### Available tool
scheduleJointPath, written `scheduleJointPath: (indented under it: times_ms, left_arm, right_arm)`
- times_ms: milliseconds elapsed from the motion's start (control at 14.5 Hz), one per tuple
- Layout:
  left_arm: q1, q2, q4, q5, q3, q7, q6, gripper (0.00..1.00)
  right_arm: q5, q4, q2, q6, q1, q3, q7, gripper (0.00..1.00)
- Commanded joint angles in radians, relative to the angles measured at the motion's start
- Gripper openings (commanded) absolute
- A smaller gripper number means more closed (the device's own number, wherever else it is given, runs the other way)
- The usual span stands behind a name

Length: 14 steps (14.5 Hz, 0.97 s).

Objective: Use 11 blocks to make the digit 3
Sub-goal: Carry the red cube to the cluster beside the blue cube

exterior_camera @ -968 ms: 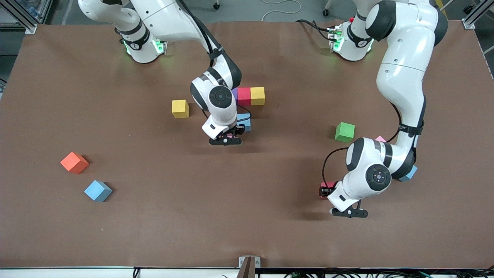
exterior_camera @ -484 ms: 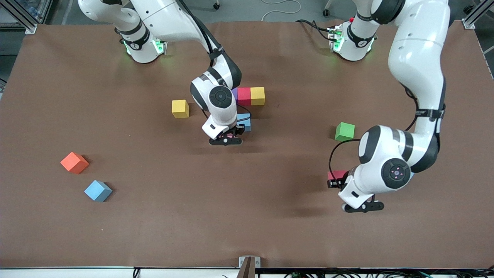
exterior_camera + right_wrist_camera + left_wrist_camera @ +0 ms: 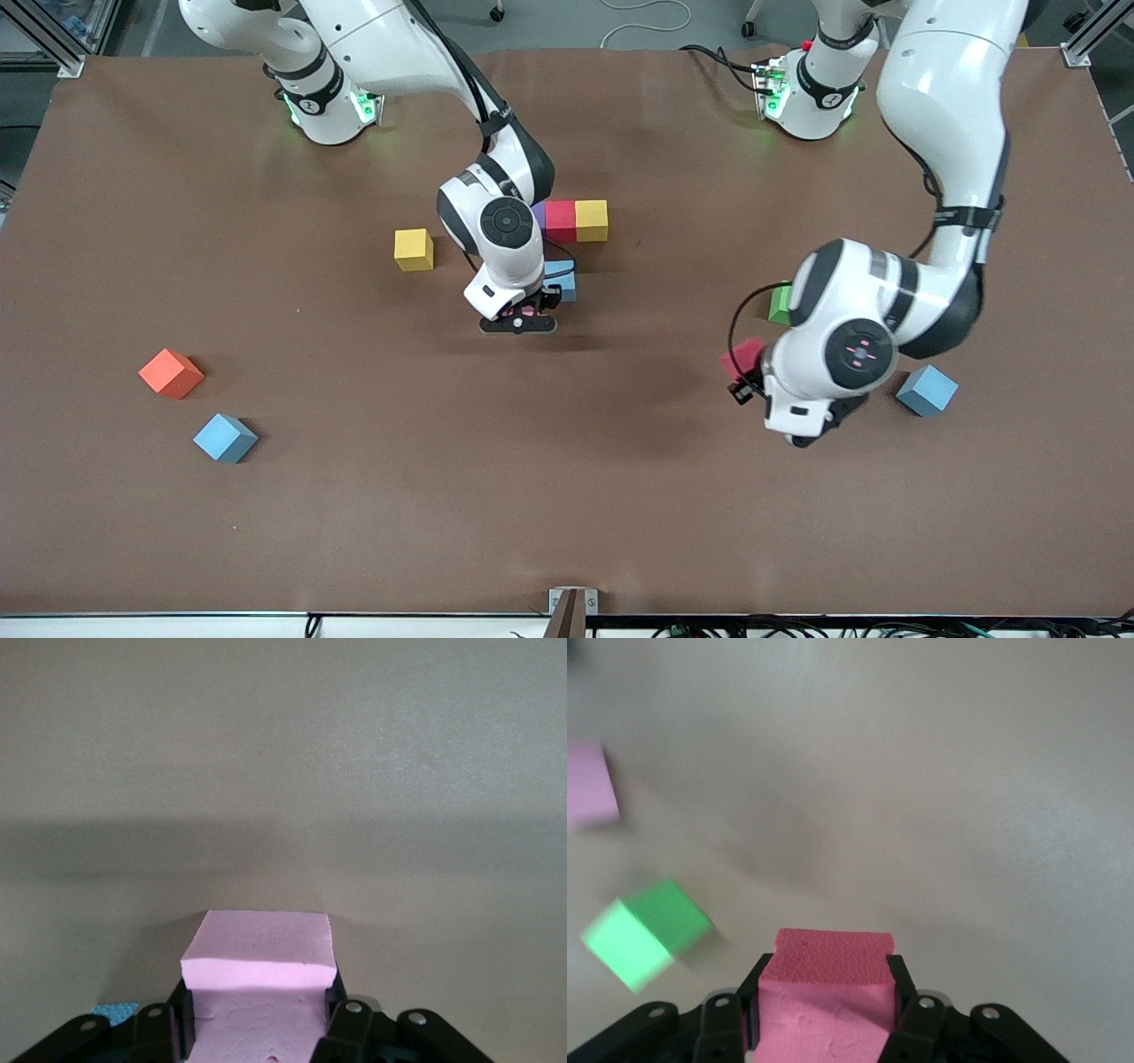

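**On the brown table: both arms carrying foam cubes**

Across the wide brown table [image 3: 266, 532], the start of the digit 3 sits mid-table: a purple foam cube [image 3: 537, 214], half hidden by the right arm, touches a red foam cube [image 3: 560, 220], which touches a yellow foam cube [image 3: 591, 220]. A light blue foam cube [image 3: 563, 282] lies just nearer the camera than that row.

The right gripper [image 3: 521, 313] is down beside that blue cube, clenched on a pale pink foam cube [image 3: 259, 952]. I cannot tell whether the cube touches the table.

The left gripper [image 3: 742, 377] hangs over bare table near a green foam cube [image 3: 779, 305], clamped on a second red foam cube [image 3: 741, 357].

Loose pieces lie well apart:
- a second yellow cube [image 3: 414, 249]
- two more light blue cubes [image 3: 927, 390] [image 3: 225, 438]
- an orange cube [image 3: 171, 373]

These cubes look light, matte and slightly squashy. I would expect them to grip well and not slip, though a hard squeeze would dent them. The best hold is on two opposite flat faces, square-on and near the middle, as both grippers have now.
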Motion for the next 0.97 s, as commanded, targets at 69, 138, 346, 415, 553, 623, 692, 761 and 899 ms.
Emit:
scheduleJointPath:
  times_ms: [69, 138, 346, 415, 553, 623, 692, 761, 899]
  left_arm:
    - [-0.045, -0.076, -0.155, 0.001, 0.004, -0.324, 0.112, 0.26]
    - [-0.068, -0.075, -0.169, 0.000, -0.002, -0.401, 0.129, 0.26]
    - [-0.151, -0.064, -0.200, 0.017, 0.001, -0.687, 0.202, 0.26]
    - [-0.161, -0.061, -0.201, 0.027, -0.001, -0.780, 0.216, 0.27]
    - [-0.203, -0.053, -0.214, 0.038, -0.002, -0.954, 0.226, 0.28]
    - [-0.229, -0.053, -0.227, 0.040, -0.001, -1.036, 0.247, 0.28]
    - [-0.252, -0.055, -0.250, 0.059, 0.002, -1.122, 0.267, 0.28]
    - [-0.271, -0.053, -0.266, 0.105, -0.002, -1.217, 0.287, 0.28]
    - [-0.306, -0.041, -0.277, 0.159, -0.002, -1.401, 0.301, 0.28]
  right_arm:
    - [-0.001, -0.042, -0.008, 0.001, 0.002, -0.003, -0.044, 0.07]
    - [-0.001, -0.043, -0.008, 0.001, 0.002, -0.003, -0.044, 0.07]
    - [-0.001, -0.042, -0.008, 0.003, 0.002, -0.003, -0.036, 0.12]
    - [-0.001, -0.042, -0.008, 0.003, 0.002, -0.003, -0.035, 0.17]
    - [0.000, -0.042, -0.008, 0.006, 0.002, -0.003, -0.033, 0.81]
    - [-0.001, -0.040, -0.008, 0.006, 0.002, -0.003, -0.033, 1.00]
    - [-0.001, -0.039, -0.008, 0.003, 0.000, -0.003, -0.033, 1.00]
    - [-0.001, -0.039, -0.008, 0.003, 0.000, -0.003, -0.033, 1.00]
    - [0.000, -0.037, -0.008, -0.002, -0.001, -0.003, -0.033, 1.00]
